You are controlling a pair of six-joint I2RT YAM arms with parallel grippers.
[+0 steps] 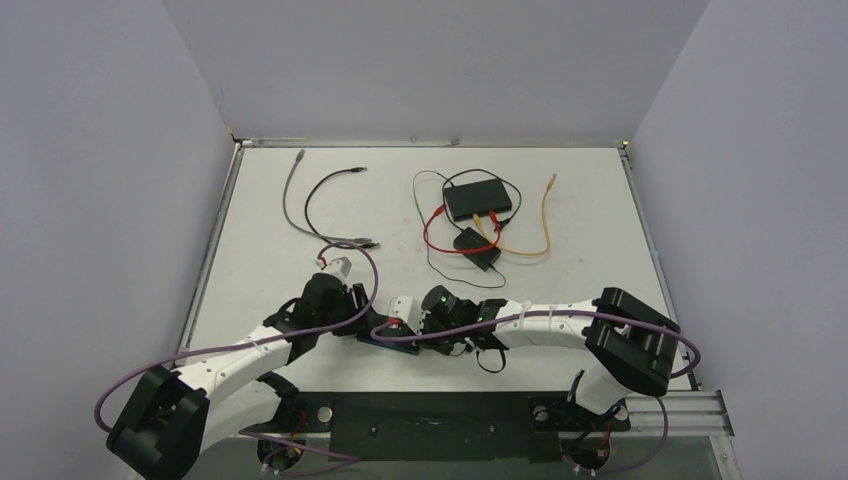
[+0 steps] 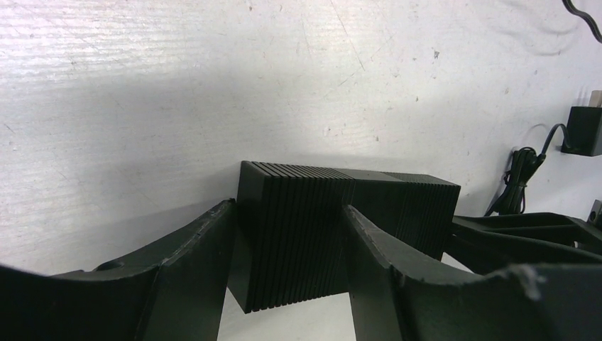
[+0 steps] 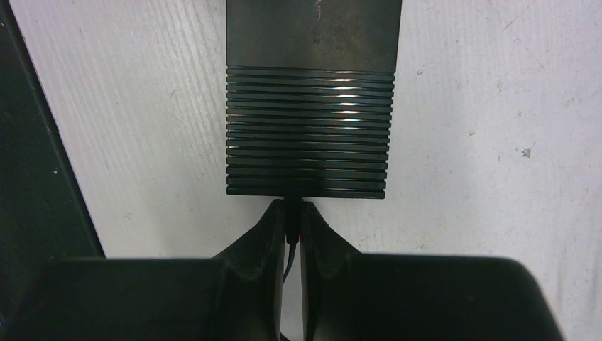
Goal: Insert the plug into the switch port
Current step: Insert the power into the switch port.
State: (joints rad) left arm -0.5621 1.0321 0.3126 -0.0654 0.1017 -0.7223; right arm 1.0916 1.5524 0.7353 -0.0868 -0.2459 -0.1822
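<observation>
left end effector point(image 2: 287, 210): I see it clamped across the ribbed switch point(image 2: 298, 241) on the worktop point(image 2: 213, 85).
right end effector point(image 3: 291, 207): I see it pinching the plug point(image 3: 290, 226) at the switch's edge.

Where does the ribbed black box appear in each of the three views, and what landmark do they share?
Top external: ribbed black box lies low centre, mostly hidden where the arms meet.
Left wrist: centre, between the left gripper's fingers.
Right wrist: top centre, above the right gripper pinching the plug.
Shared landmark: the white table.
</observation>
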